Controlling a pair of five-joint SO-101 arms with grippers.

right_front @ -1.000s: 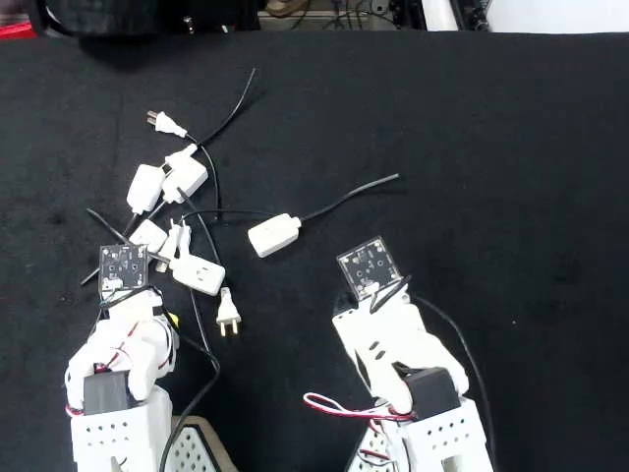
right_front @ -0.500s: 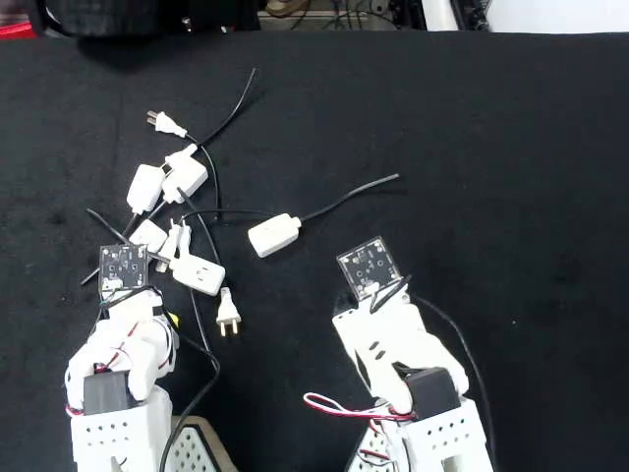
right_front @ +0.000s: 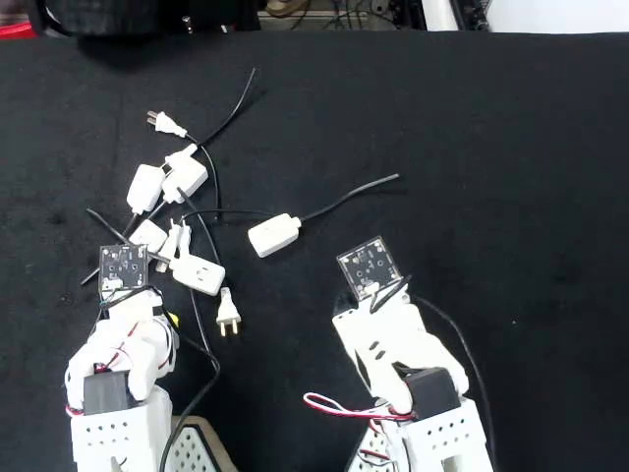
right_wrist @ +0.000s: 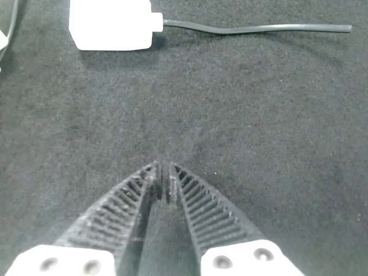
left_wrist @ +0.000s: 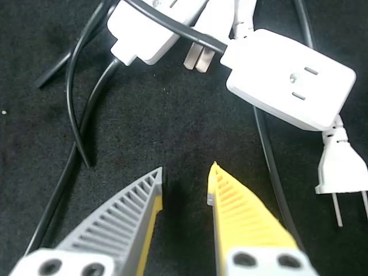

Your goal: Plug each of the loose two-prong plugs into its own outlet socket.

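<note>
The nearest loose two-prong plug (right_front: 228, 317) lies flat on the black counter (right_front: 491, 147), prongs pointing back toward my bases. It is just beside a white outlet socket (left_wrist: 290, 79) whose slotted face is turned up. A second plug (right_front: 162, 123) lies at the far end of the tangle, well apart from the first. Between them sits a cluster of white blocks (right_front: 147, 187) crossed by black cords (left_wrist: 75, 115), and a pair of flat prongs (left_wrist: 198, 57) pokes out next to the socket. A lone white block (right_wrist: 110, 24) with its own straight cord (right_wrist: 253, 27) lies ahead of my right arm. My left tool (left_wrist: 186, 169) hovers over the counter just short of the socket, its grey and yellow fingers a little apart, holding nothing. My right tool (right_wrist: 164, 168) is closed, tips together, empty.
</note>
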